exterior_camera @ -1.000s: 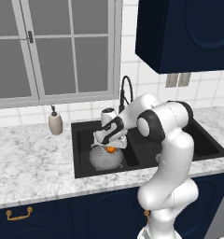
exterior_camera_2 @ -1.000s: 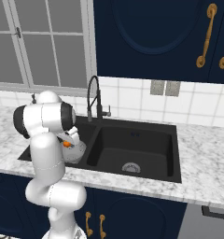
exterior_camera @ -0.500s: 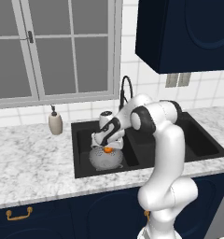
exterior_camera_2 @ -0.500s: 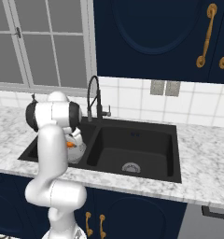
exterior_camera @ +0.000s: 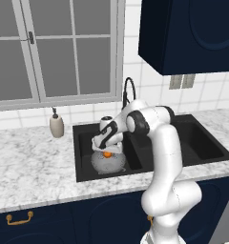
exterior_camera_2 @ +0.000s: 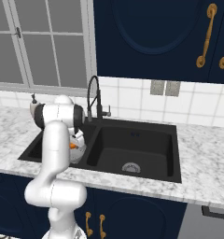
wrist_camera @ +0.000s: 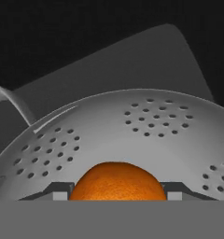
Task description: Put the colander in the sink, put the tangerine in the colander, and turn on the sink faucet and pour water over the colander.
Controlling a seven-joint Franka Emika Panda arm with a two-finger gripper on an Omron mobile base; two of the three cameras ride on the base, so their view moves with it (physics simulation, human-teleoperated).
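Inside the sink's (exterior_camera: 83, 143) left basin sits the colander (exterior_camera: 108, 163), the fingers (wrist_camera: 61, 191) clamped on the tangerine (wrist_camera: 117, 181) over it, faucet (exterior_camera: 129, 89) behind, soap dispenser (exterior_camera: 56, 125) left on the worktop (exterior_camera: 30, 167).

A grey and white marble counter (exterior_camera: 35, 167) runs across the middle of the left base view, from the left edge to the right. A big black sink (exterior_camera: 85, 152) is set down into it, near the middle of the frame. A beige soap bottle (exterior_camera: 56, 125) stands on the counter at the left, just beside the sink's back corner, under the window. The grey colander (exterior_camera: 108, 163) sits down in the sink's left basin.
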